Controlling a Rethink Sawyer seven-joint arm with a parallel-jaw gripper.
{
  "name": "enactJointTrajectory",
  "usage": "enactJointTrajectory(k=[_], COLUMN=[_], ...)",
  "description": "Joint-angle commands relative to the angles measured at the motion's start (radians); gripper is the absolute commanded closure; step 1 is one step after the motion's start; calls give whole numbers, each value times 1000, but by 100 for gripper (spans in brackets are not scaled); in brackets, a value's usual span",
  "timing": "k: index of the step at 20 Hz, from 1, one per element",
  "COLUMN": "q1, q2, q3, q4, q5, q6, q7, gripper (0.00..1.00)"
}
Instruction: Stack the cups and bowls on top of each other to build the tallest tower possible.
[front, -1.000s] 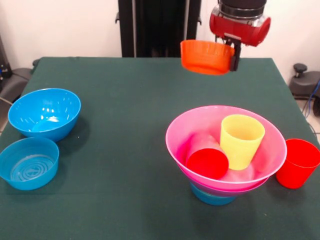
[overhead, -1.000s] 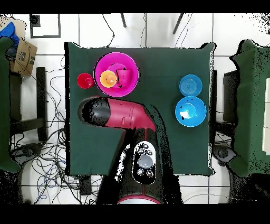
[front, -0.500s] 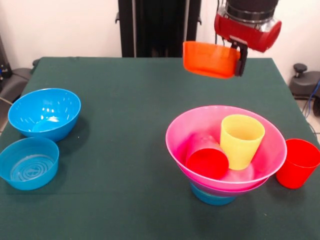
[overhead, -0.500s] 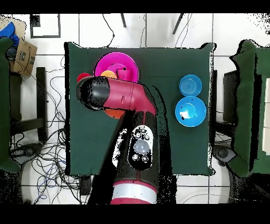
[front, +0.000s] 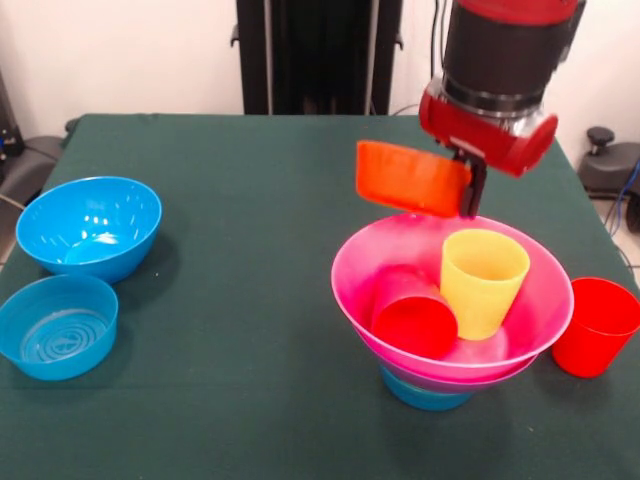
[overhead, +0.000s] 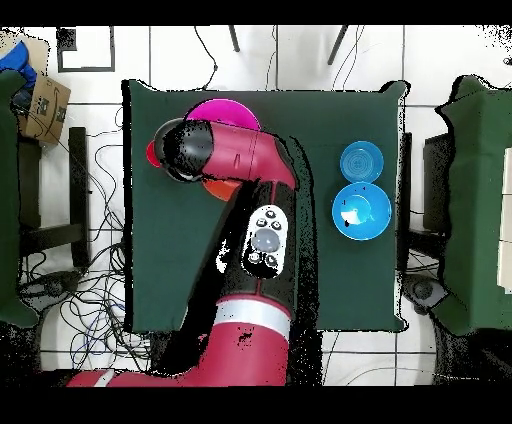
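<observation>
Pincer (front: 467, 188) grips the orange bowl (front: 412, 179) by its rim, tilted, hanging above the far rim of the pink bowl (front: 545, 305). The upright yellow cup (front: 483, 281) stands below, slightly nearer the camera; judged the likely seat

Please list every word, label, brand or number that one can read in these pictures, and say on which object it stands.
None can be read.
Arm: a panel of round buttons, their marks too small to read.
Cardboard box beside the table: no legible print.
Bowls, cups and the orange bowl: plain, no text.
</observation>
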Motion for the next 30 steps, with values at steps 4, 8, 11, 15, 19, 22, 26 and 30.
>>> enactJointTrajectory(k=[4, 8, 11, 15, 19, 22, 26, 30], q1=[27, 40, 54, 68, 84, 93, 94, 92], q2=[109, 99, 98, 93, 81, 85, 79, 61], q3=[-4, -16, -28, -45, -81, -116, -127, -102], q4=[-192, -211, -232, -253, -260, -262, -232, -189], q5=[44, 66, 83, 100, 103, 96, 99, 111], q6=[28, 75, 114, 157, 186, 181, 120, 78], q7=[245, 257, 278, 294, 302, 316, 294, 251], gripper=[100, 100, 100, 100, 100, 100, 0, 0])
